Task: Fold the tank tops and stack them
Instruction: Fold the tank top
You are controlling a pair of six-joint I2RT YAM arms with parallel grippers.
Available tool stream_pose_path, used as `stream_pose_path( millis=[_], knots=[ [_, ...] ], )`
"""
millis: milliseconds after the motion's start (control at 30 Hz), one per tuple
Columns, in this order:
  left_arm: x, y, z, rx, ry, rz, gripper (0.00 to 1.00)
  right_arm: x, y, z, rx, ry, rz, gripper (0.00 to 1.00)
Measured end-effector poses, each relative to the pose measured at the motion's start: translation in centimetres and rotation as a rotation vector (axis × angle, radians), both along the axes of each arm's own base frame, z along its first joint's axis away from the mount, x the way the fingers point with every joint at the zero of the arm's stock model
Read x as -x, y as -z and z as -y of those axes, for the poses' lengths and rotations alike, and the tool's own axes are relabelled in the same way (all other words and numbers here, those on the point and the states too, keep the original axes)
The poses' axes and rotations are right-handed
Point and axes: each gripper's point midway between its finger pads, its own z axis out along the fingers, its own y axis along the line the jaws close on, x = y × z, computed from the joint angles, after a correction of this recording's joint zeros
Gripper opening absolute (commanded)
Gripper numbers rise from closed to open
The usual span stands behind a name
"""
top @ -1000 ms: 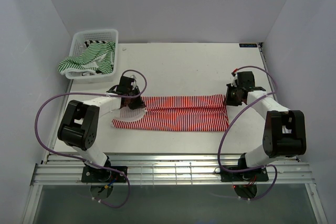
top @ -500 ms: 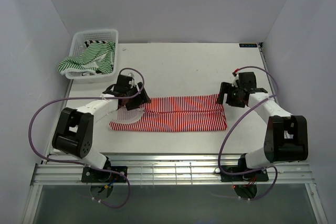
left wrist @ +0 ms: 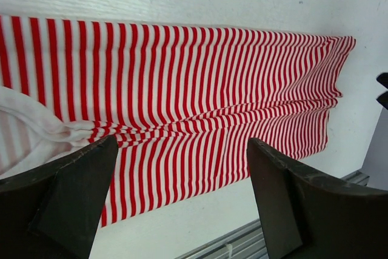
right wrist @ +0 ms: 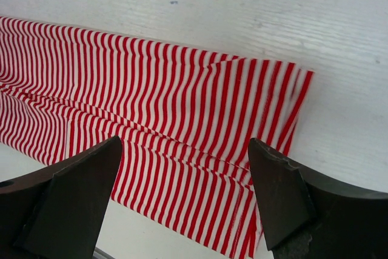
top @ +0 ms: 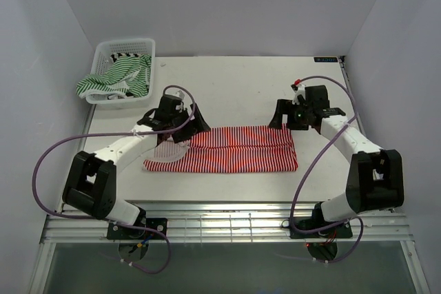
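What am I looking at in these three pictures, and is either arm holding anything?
Two robot arms are bolted at the near edge of a white table. The wide picture comes from a fixed camera above and behind them; each close-up comes from a wrist camera looking past that arm's dark fingers. The left pincer and right pincer stand open above opposite ends of a red-and-white tank top lying folded on the table; neither holds anything. A white basket at the far left holds a green-and-white top and some black-and-white fabric.
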Motion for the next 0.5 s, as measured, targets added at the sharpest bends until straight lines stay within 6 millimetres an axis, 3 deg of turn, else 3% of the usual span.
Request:
stream_pose_path(
  millis=[133,300,333,400,500],
  knots=[
    [1.4,1.6,1.3,0.020,0.003,-0.054,0.98,-0.7,1.3,-2.1,-0.019,-0.056,-0.027,0.90],
    [1.0,6.2,1.0,-0.025,-0.071,-0.166,0.98,-0.6,5.1,-2.5,-0.020,-0.064,-0.131,0.90],
    [0.6,7.0,1.1,-0.030,-0.086,-0.189,0.98,-0.4,5.9,-2.5,-0.018,-0.063,-0.153,0.90],
    [-1.4,6.4,1.8,-0.012,-0.103,-0.167,0.98,0.1,6.9,-2.4,-0.016,-0.064,-0.177,0.90],
    [-4.5,6.5,3.1,0.009,-0.107,-0.148,0.98,0.2,6.9,-2.4,-0.030,-0.055,-0.141,0.90]
  ],
)
